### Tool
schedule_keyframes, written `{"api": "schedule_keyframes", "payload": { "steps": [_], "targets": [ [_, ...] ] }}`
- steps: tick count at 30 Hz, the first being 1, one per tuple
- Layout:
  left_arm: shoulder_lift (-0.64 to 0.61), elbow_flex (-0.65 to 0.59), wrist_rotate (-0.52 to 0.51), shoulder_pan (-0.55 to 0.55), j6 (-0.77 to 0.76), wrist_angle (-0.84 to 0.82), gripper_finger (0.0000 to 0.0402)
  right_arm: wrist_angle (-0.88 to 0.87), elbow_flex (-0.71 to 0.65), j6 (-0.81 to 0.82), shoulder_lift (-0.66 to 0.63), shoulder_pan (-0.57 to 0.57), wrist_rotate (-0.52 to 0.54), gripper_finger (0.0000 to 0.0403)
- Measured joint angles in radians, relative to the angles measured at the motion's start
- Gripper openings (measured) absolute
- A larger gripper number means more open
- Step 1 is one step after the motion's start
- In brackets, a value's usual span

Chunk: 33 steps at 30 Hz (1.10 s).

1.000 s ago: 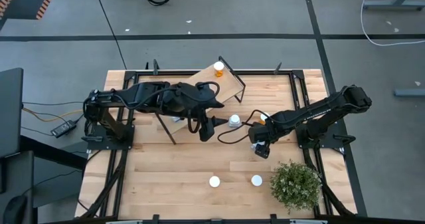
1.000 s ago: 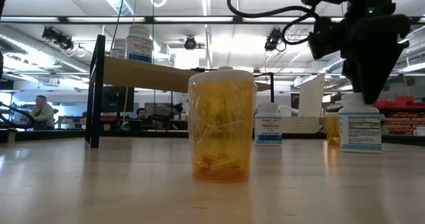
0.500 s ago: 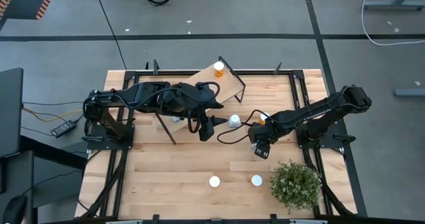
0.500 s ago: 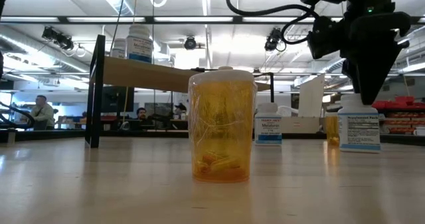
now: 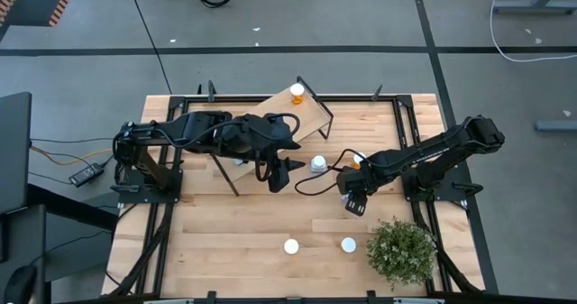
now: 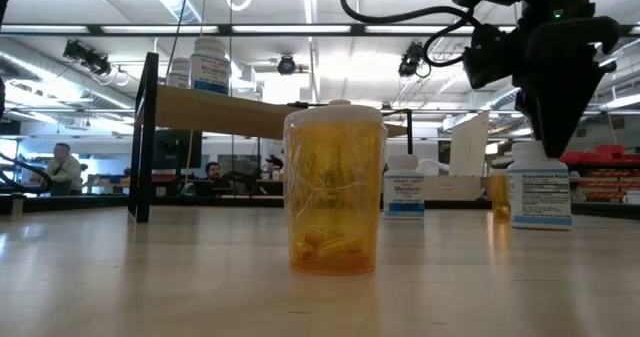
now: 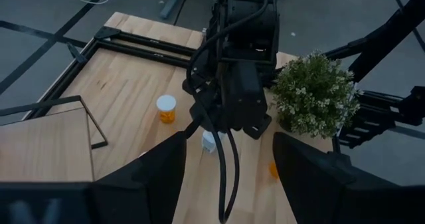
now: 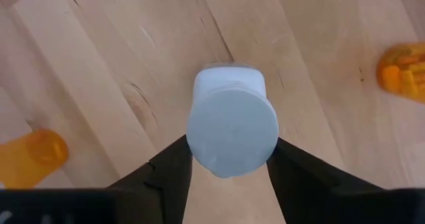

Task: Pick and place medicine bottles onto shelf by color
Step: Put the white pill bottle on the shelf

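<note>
Faintly, "Melatonin" bottle label (image 6: 404, 190)

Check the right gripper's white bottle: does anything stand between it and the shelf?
Yes. In the high view the right gripper is at a white bottle, and the shelf lies beyond. A white-capped bottle and the left gripper stand near the direct line; a lifted carry would likely clear the bottle.

Even overhead light; ceiling tubes (image 6: 310, 72) glare in low view; wrist-view fingers blurred, soft shadows
</note>
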Motion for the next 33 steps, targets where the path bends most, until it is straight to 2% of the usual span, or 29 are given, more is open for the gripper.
{"api": "schedule_keyframes", "payload": {
  "steps": [4,12,15,21,33],
  "targets": [
    [0.000,0.000,0.000,0.000,0.000,0.000,0.0231,0.015,0.000,0.000,0.000,0.000,-0.005,0.0215],
    [0.000,0.000,0.000,0.000,-0.001,0.000,0.0231,0.081,0.001,0.016,0.000,0.000,0.001,0.0285],
    [0.000,0.000,0.000,-0.004,-0.001,0.000,0.0231,0.080,0.001,0.010,0.000,0.000,0.005,0.0294],
    [0.000,0.000,0.000,-0.006,-0.001,0.000,0.0231,0.088,0.001,-0.019,0.000,0.000,0.025,0.0275],
    [0.000,0.000,0.000,-0.005,-0.002,0.000,0.0231,0.090,0.001,-0.028,0.000,-0.007,0.027,0.0195]
  ]
}}
